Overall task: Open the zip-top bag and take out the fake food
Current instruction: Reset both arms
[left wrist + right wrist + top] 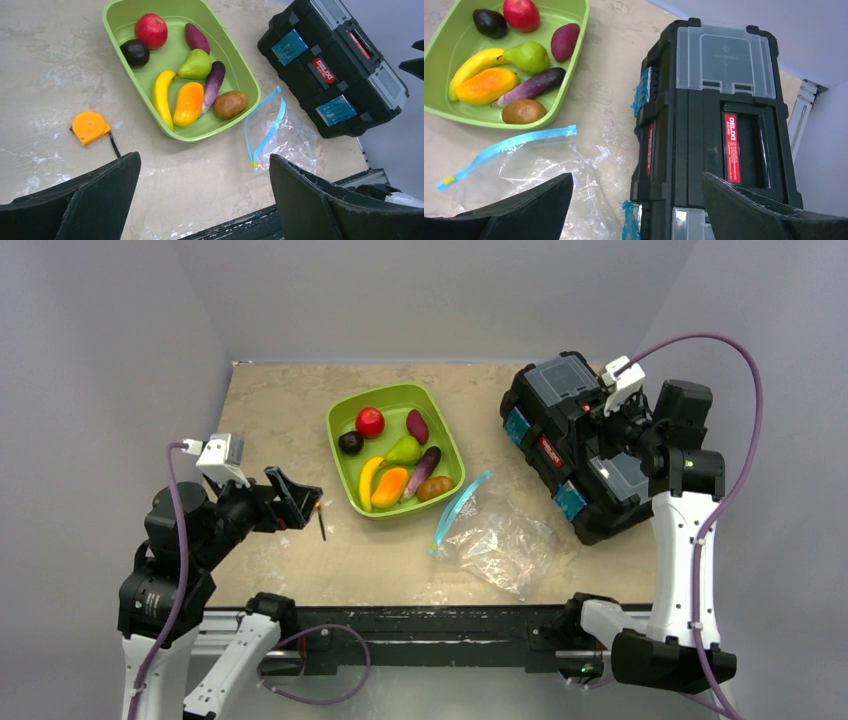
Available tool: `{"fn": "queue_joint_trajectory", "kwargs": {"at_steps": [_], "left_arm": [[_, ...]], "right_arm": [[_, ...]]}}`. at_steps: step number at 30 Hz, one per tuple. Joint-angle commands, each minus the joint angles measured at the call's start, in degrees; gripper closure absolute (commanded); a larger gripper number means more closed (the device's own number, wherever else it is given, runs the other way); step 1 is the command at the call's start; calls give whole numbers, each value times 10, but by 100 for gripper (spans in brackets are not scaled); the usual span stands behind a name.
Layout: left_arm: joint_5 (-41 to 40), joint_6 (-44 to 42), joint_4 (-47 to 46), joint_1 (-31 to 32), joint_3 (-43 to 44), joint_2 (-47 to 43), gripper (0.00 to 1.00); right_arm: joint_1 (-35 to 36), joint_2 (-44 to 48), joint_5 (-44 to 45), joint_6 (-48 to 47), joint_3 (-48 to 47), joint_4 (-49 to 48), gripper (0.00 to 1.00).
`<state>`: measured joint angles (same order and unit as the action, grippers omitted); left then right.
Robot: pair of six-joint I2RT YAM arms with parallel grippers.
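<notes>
Clear plastic zip-top bag (505,545) lay empty on the bench (290,410) beside the green tray (392,400), which held 8 fake food pieces (403,450). Both arms' jaws gaped wide, gripping nothing.

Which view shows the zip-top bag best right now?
Top external: the whole zip-top bag lies unobstructed. Left wrist shows it larger, edge near the left tool's finger. Right wrist is closest, but the right tool's finger hides its lower part.

light: soft overhead light is filling every view | shadows: lying faint beside the green tray (392,388) | glare: zip-top bag (505,545) is glinting | focus: top view is looking slightly soft
</notes>
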<state>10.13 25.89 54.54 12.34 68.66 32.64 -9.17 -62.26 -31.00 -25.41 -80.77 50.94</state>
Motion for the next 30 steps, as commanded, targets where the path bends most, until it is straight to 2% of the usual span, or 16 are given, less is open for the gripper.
{"fn": "queue_joint_trajectory", "kwargs": {"at_steps": [1,5,10,15,18,30], "left_arm": [[-32,-28,16,-3,25,7,0],[-27,-12,5,-3,20,12,0],[-3,14,-13,-3,8,17,0],[10,25,-17,-3,6,20,0],[9,25,-14,-3,6,18,0],[7,28,-9,-3,0,8,0]], "right_arm": [[-5,21,30,87,-31,-54,1],[-5,59,54,120,-25,-95,1],[-4,98,45,125,-12,-117,1],[-5,113,85,208,10,-150,1],[-5,117,105,227,11,-161,1],[-5,130,122,239,21,-172,1]]}}
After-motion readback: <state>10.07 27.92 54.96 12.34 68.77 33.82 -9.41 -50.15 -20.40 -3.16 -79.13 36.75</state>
